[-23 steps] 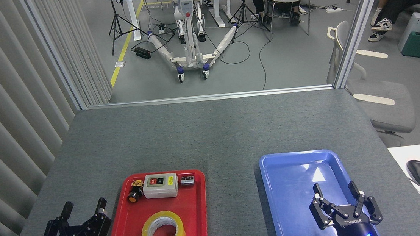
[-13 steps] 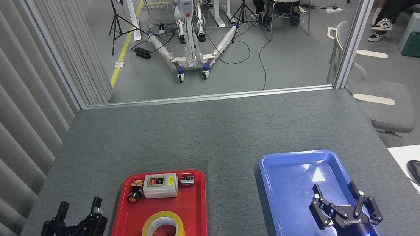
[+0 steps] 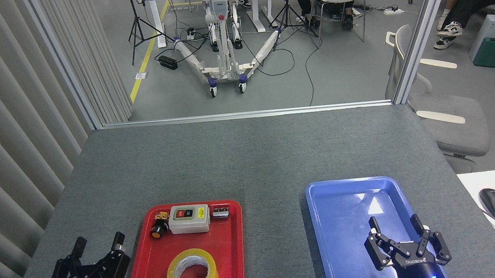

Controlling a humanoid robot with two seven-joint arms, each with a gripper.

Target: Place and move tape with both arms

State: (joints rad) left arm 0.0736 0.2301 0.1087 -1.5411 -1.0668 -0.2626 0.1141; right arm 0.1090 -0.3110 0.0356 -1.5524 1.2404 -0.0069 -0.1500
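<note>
Head view. The tape (image 3: 192, 276) lies flat in the red tray (image 3: 230, 248), lower centre-left of the frame. Left end effector (image 3: 97, 245), fingers apart, hangs over the bench (image 3: 249, 156) just left of that tray. Right end effector (image 3: 395, 223), fingers apart, hangs over the blue tray (image 3: 339, 211), lower right.

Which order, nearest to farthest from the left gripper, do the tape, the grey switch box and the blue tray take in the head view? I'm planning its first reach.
From the left gripper:
1. Tape, just to its right, in the red tray's near half.
2. Grey switch box, at the red tray's far end.
3. Blue tray, far across on the right, under the right gripper.
</note>
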